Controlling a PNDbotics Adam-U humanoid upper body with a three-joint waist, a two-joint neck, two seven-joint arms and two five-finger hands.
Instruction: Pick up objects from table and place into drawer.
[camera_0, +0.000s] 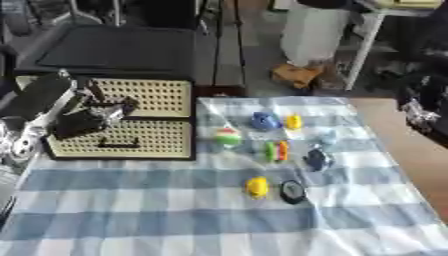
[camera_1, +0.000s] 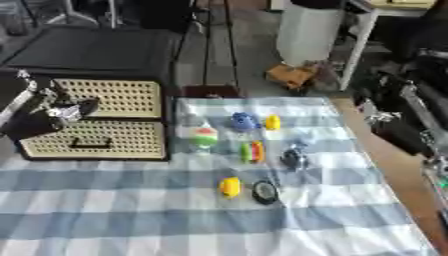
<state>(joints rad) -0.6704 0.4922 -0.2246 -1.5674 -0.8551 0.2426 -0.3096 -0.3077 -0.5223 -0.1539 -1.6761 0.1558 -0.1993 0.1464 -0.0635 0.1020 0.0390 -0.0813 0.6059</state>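
A cabinet with two cane-fronted drawers (camera_0: 149, 135) stands at the table's left. My left hand (camera_0: 86, 120) is against the upper drawer's front, its fingers curled where the handle sits; the lower drawer's black handle (camera_0: 118, 145) is free. Both drawers look closed. On the checked cloth lie a blue object (camera_0: 264, 121), a small yellow one (camera_0: 293, 121), a red, white and green ball (camera_0: 227, 136), a green and orange piece (camera_0: 276, 150), a pale blue piece (camera_0: 327, 137), a dark blue one (camera_0: 317, 159), a yellow toy (camera_0: 256, 187) and a black round thing (camera_0: 292, 191). My right hand (camera_1: 389, 131) hangs off the table's right edge.
A blue and white checked cloth (camera_0: 175, 220) covers the table; a bare wooden strip (camera_0: 411, 150) runs along its right side. The cabinet's top is a dark flat surface (camera_0: 114, 47). A white bin (camera_0: 311, 30) and a brown box (camera_0: 296, 75) are on the floor beyond.
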